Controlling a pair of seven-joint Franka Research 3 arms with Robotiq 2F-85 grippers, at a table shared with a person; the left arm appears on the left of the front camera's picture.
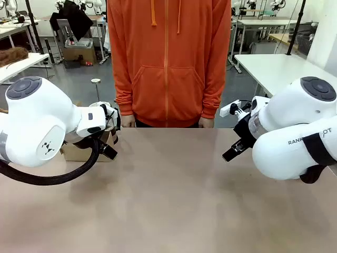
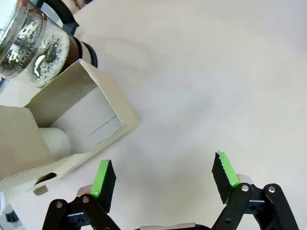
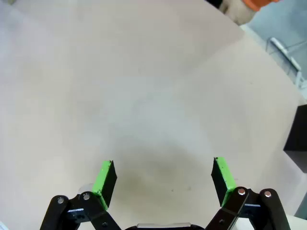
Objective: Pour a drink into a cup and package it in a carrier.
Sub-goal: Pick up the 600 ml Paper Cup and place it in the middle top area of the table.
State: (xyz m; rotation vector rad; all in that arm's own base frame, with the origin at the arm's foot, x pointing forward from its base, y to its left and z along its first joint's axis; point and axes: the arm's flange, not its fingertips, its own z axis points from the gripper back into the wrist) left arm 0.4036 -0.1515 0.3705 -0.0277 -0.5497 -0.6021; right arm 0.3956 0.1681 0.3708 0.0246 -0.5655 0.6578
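Jaws wide apart; drink [image 2: 74, 48] dark brown, foamy.

Broad pale beige surface [image 1: 174, 200], low brown cardboard carrier [image 2: 53, 93] standing near its left edge, a clear glass press pot [image 2: 29, 43] just beside it, holding the dark brown drink [image 2: 73, 50]

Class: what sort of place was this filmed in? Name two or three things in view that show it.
Probably a robotics lab: a white left arm and right arm flank a shared table, with more white workbenches behind the person.
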